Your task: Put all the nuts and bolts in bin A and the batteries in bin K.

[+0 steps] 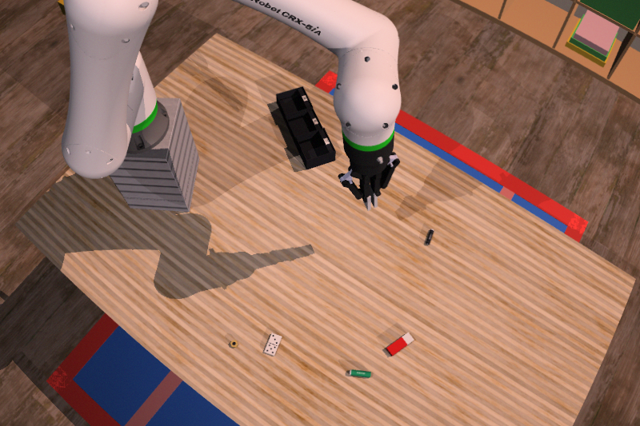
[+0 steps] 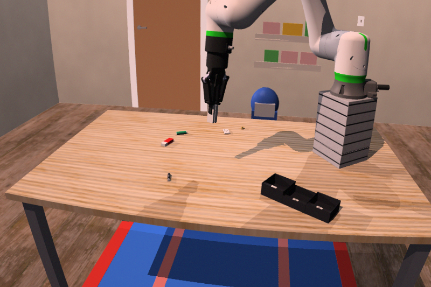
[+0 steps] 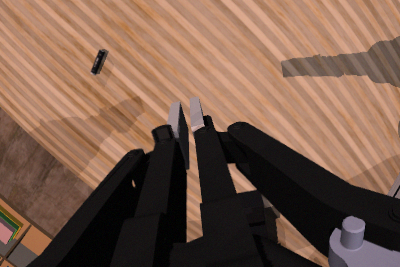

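Note:
My gripper (image 1: 370, 202) hangs high above the table, fingers shut with nothing between them; it also shows in the exterior view (image 2: 213, 117) and the wrist view (image 3: 186, 115). A small black battery (image 1: 428, 236) lies on the table to the front right of it, also seen in the exterior view (image 2: 169, 176) and the wrist view (image 3: 99, 61). A green battery (image 1: 358, 373) lies near the front edge. A small brass nut (image 1: 233, 343) lies at the front left. A row of black bins (image 1: 305, 127) (image 2: 300, 197) stands behind the gripper; I cannot read their labels.
A white domino (image 1: 272, 344) lies next to the nut. A red and white block (image 1: 398, 344) lies near the green battery. The arm's grey ribbed base (image 1: 156, 163) stands at the table's left.

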Motion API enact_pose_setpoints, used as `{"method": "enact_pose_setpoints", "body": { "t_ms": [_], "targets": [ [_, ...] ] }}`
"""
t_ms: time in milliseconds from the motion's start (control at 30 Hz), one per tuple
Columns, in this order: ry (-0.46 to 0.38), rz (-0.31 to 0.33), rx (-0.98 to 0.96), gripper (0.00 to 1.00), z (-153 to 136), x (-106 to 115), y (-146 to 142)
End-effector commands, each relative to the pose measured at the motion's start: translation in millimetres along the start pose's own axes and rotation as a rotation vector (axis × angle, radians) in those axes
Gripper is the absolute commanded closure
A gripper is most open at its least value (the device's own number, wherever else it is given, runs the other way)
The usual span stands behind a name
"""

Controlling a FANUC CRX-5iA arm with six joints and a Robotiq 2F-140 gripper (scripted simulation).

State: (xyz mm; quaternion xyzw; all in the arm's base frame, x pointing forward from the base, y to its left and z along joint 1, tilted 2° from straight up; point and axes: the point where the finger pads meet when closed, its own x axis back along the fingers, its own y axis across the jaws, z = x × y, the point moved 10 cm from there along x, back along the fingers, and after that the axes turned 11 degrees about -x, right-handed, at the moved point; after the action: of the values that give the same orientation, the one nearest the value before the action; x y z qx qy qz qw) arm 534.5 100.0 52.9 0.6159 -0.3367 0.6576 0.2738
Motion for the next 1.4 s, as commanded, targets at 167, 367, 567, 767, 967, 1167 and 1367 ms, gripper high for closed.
{"method": "enact_pose_setpoints", "body": {
  "t_ms": [167, 367, 567, 767, 967, 1167, 1367],
  "targets": [
    [0.005, -0.019, 0.107, 0.85, 21.9, 4.6, 32.0],
    [0.008, -0.033, 0.171, 0.85, 32.5, 6.9, 50.3],
    [0.01, -0.048, 0.236, 0.85, 42.3, 9.1, 68.9],
    [0.009, -0.062, 0.3, 0.85, 51.2, 11.4, 87.7],
    [0.007, -0.077, 0.365, 0.85, 59.3, 13.6, 106.7],
    [0.004, -0.091, 0.429, 0.85, 66.6, 15.8, 125.9],
    [-0.002, -0.106, 0.493, 0.85, 73.0, 17.9, 145.2]
  ]
}}
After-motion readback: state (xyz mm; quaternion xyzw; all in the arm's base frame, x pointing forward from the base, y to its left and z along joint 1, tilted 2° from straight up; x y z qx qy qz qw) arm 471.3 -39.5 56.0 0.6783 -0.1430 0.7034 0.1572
